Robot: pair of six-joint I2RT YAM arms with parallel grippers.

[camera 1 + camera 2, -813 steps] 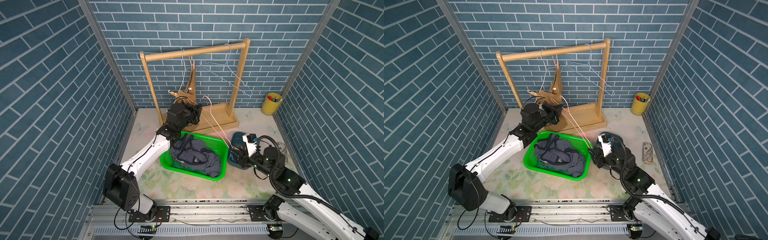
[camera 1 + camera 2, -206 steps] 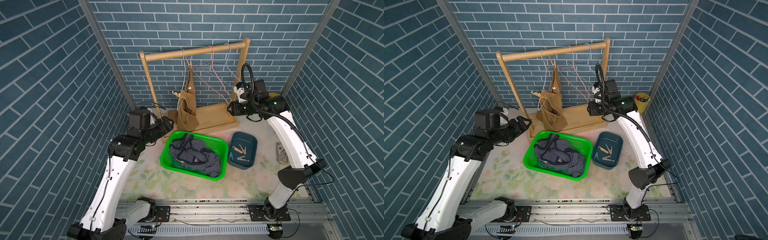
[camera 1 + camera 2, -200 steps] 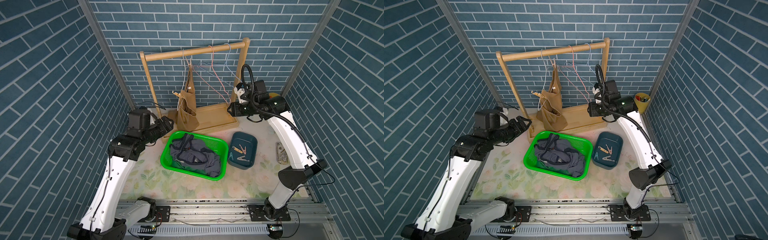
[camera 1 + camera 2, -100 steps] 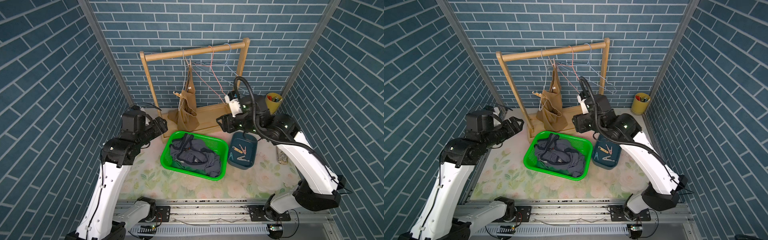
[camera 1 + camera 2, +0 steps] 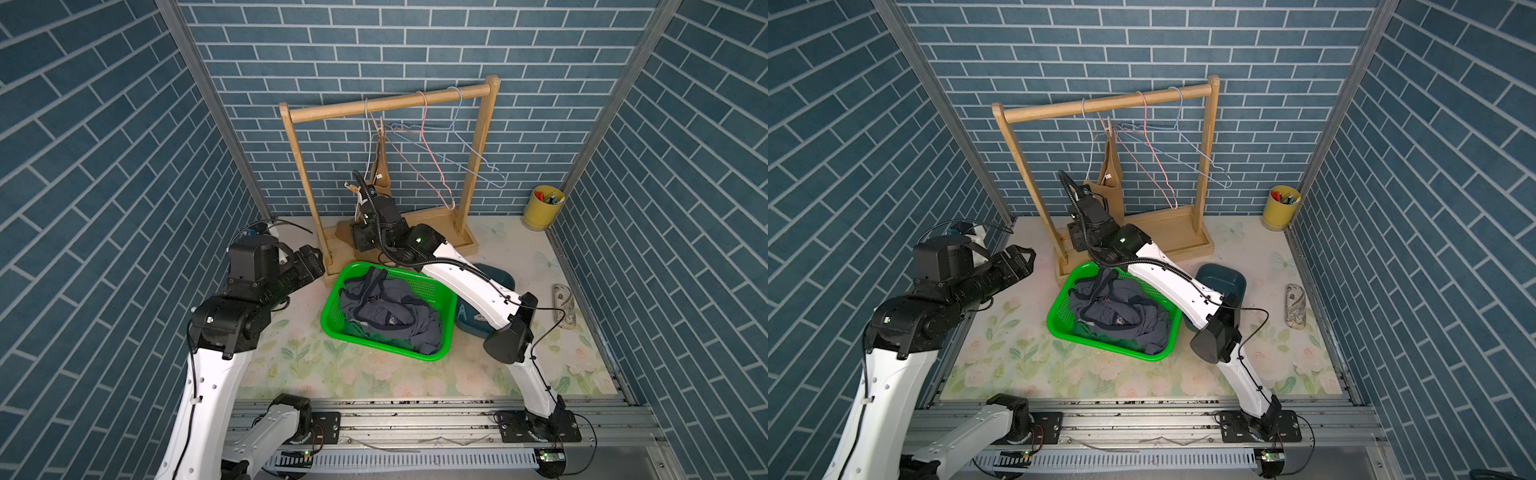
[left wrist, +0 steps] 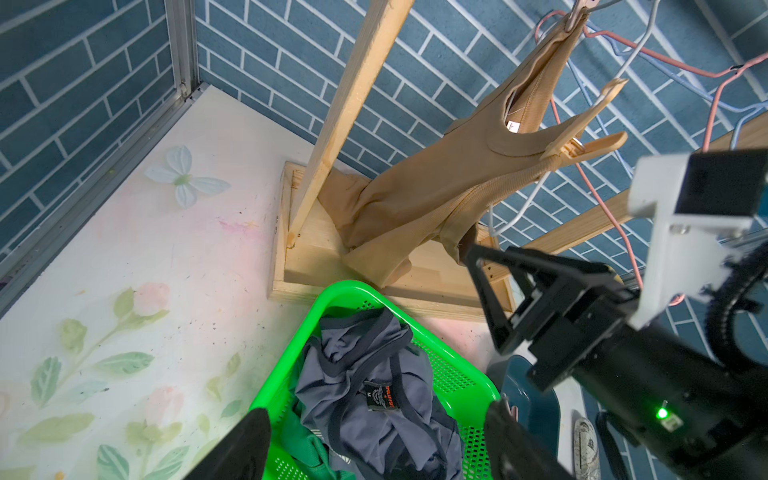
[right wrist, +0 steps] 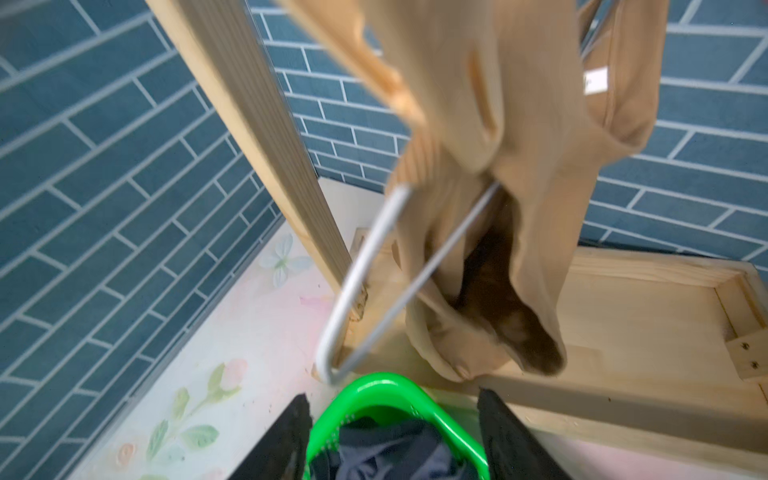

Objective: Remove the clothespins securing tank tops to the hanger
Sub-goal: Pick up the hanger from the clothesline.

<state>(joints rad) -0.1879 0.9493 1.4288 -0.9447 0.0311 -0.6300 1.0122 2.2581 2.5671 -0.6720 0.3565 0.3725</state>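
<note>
- Within 1 second, the right gripper (image 7: pixel 395 434) has been swung from the far right post of the wooden rack (image 5: pixel 332 110) across to the tan tank top (image 5: pixel 382 170) at the rack's left part. Its jaws are seen spread, with nothing between them.
- The left gripper (image 5: pixel 311 266) has been drawn back toward the left wall, clear of the rack. Its jaws are likewise spread and empty.
- The tan tank top is left on the white hanger (image 7: pixel 359 282), with its hem bunched on the rack's base.
- 1 tan clothespin (image 6: pixel 598 143) is clipped on a strap. What looks like a pink clothespin (image 6: pixel 579 8) is seen at the top of the other strap, near the rail.
- The grey-blue tank top (image 5: pixel 386 307) and the green tank top (image 6: pixel 307 451) lie in the green basket (image 6: pixel 345 287), so 2 of 3 garments are judged freed.
- The last garment still hangs, and the right arm has been brought up to it. The tan clothespin sits above its jaws, so a rise is judged to be needed before any pinch.
</note>
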